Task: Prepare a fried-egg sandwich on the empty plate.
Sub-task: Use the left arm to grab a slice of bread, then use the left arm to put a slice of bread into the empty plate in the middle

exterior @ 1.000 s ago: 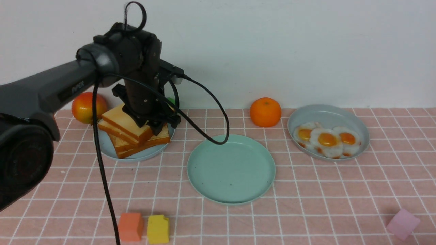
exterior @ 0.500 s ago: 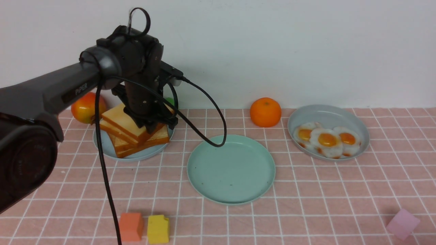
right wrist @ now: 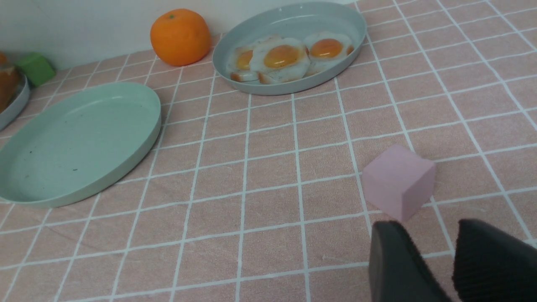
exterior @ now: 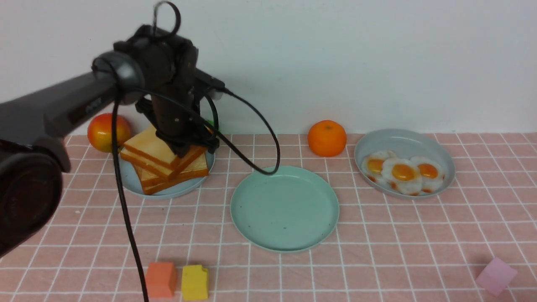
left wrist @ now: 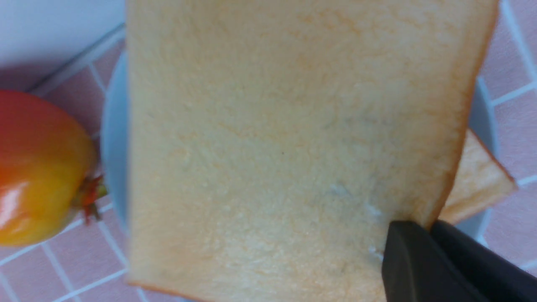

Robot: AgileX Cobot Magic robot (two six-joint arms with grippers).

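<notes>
The left gripper (exterior: 186,149) pinches the right-hand edge of the top toast slice (exterior: 147,147) on the stack at the far left, which sits on a pale blue plate (exterior: 176,191). A straight lift before any sideways travel should keep the lower slices from dragging. The slice then wants laying flat in the middle of the mint plate (exterior: 285,207), which lies empty at the centre of the tabletop. The arm's slack cable (exterior: 268,134) droops over that plate's far rim and may brush it. The fried eggs (exterior: 403,171) wait in a grey-blue dish (exterior: 405,138) at the far right, beside an orange (exterior: 327,138). The right gripper (right wrist: 436,228), jaws parted and holding nothing, hangs by a pink cube (right wrist: 397,180).
</notes>
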